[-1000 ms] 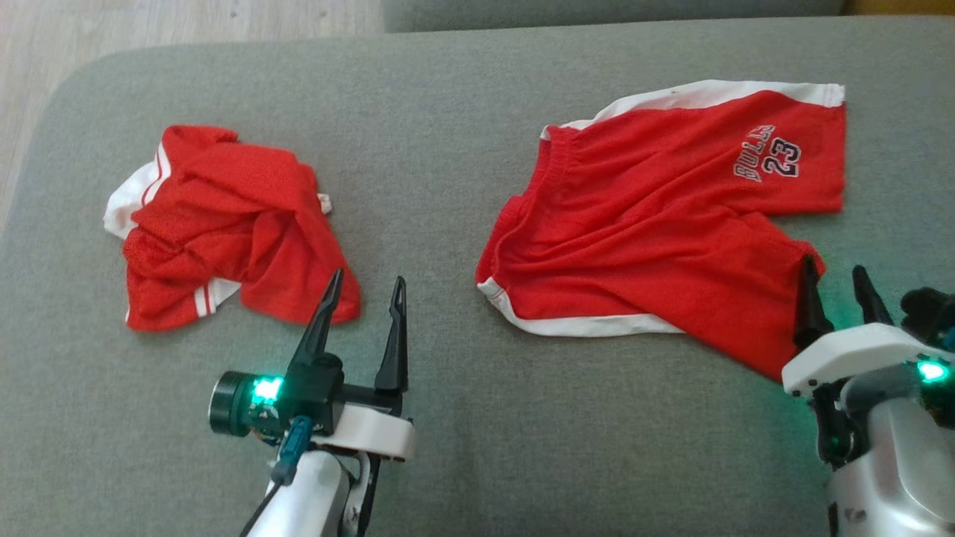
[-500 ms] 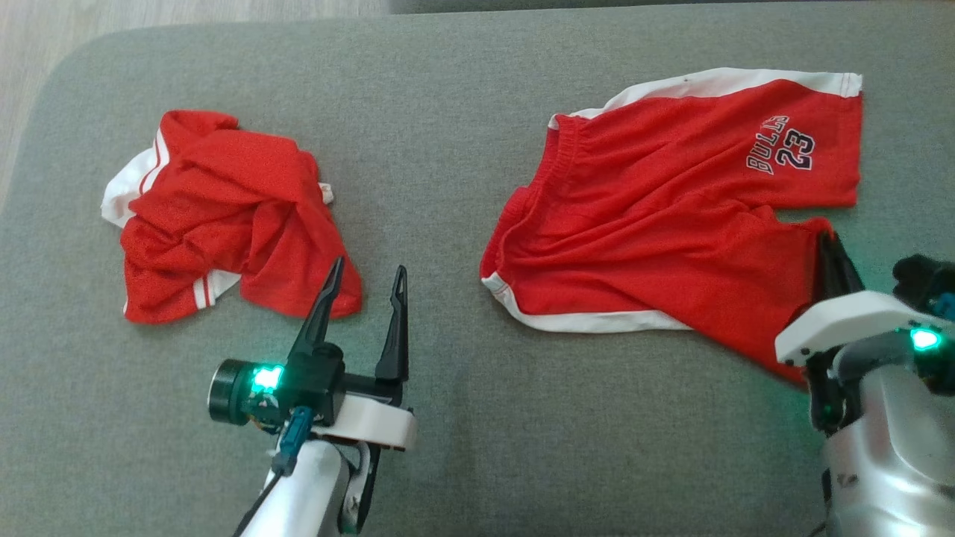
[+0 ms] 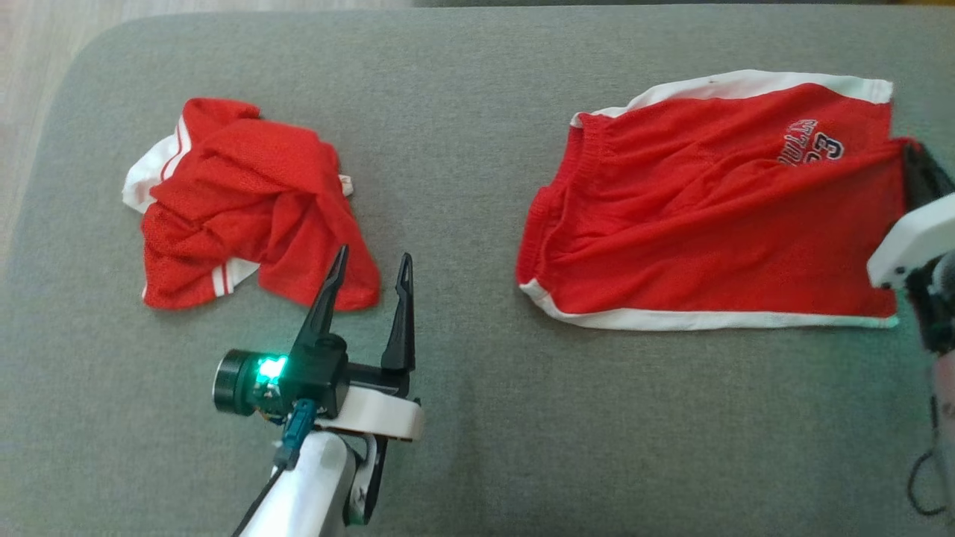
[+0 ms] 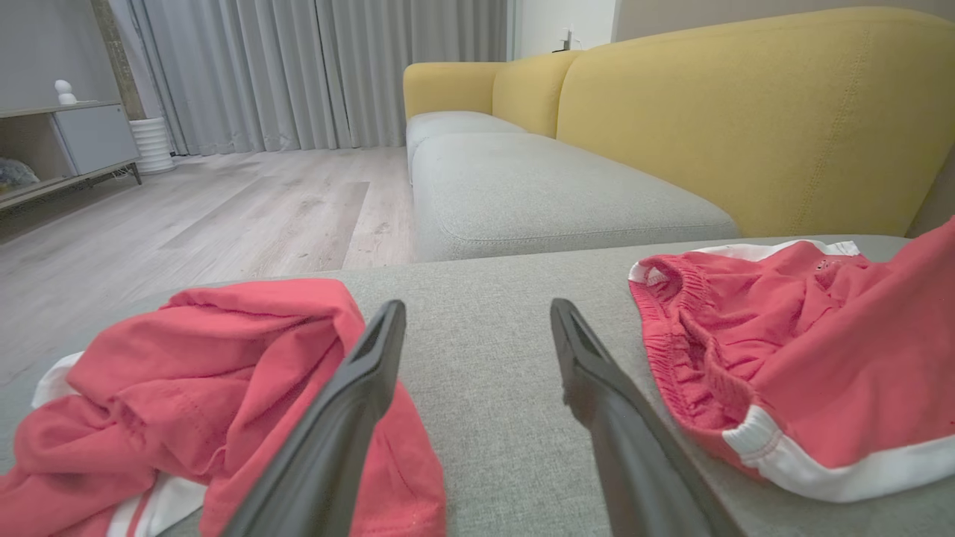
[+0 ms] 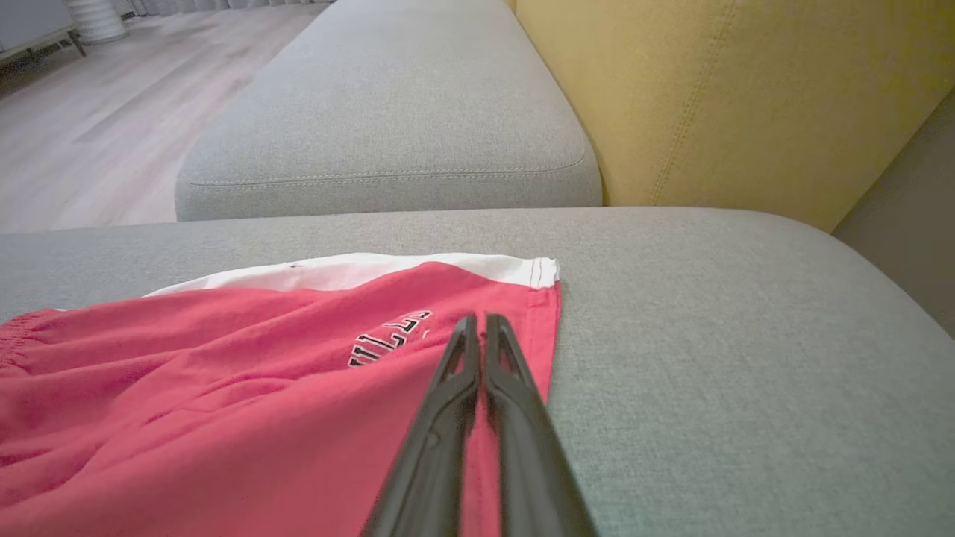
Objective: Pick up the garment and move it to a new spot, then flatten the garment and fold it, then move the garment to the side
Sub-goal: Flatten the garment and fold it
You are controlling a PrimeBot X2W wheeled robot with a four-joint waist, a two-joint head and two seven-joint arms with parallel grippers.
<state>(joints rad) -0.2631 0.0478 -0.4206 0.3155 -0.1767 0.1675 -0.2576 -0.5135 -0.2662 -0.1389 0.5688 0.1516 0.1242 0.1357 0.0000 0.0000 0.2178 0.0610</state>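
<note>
Red shorts [image 3: 709,216] with white trim and a "23" print lie on the right of the grey cushion [image 3: 462,149]. My right gripper [image 3: 916,155] is shut on the shorts' near leg hem, holding it up over the printed leg at the right edge. In the right wrist view its fingers [image 5: 481,328] are pressed together with red cloth [image 5: 224,388] draped off them, partly covering the print. My left gripper [image 3: 371,257] stands open over bare cushion, beside a crumpled red garment [image 3: 246,201]. The left wrist view shows that gripper [image 4: 477,309] between the crumpled garment [image 4: 209,373] and the shorts [image 4: 821,350].
Wooden floor [image 3: 37,45] lies past the cushion's left edge. A second grey seat [image 5: 388,112] and a yellow sofa back [image 5: 716,97] stand beyond the far edge. Bare cushion stretches between the two garments and along the near side.
My right gripper shut on the shorts' near leg and carried it up and to the far right, over the printed leg. The head camera shifted a little. The left gripper stayed put.
</note>
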